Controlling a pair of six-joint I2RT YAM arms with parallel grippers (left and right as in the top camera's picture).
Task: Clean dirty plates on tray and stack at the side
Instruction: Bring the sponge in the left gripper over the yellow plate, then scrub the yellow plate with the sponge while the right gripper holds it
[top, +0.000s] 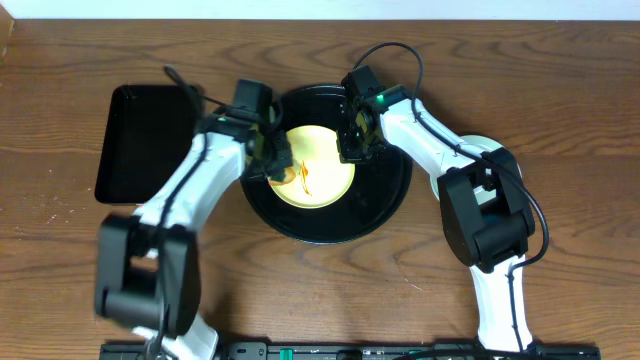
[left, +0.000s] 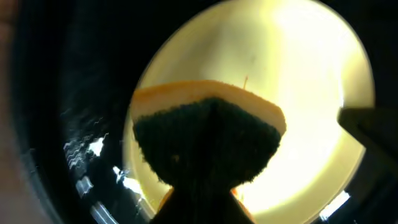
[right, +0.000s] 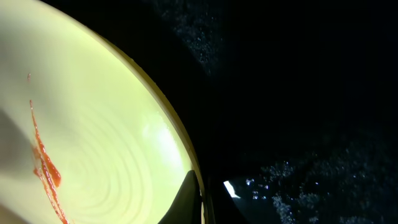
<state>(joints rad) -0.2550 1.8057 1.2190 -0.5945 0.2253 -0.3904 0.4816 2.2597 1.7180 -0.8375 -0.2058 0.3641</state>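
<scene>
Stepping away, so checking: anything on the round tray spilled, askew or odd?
Only the expected dirt: an orange-red sauce streak on the pale yellow plate in the round black tray. The left gripper holds a sponge above the plate; the right gripper pinches its rim. No sauce shows off the plate.

A pale yellow plate (top: 320, 150) (faint concentric rings) carries a thin orange-red sauce streak (right: 45, 165) on the glossy black tray (top: 385, 205); the sponge (left: 208, 134) is dark green over yellow-orange. Brown wood-grain table (top: 560, 90).
</scene>
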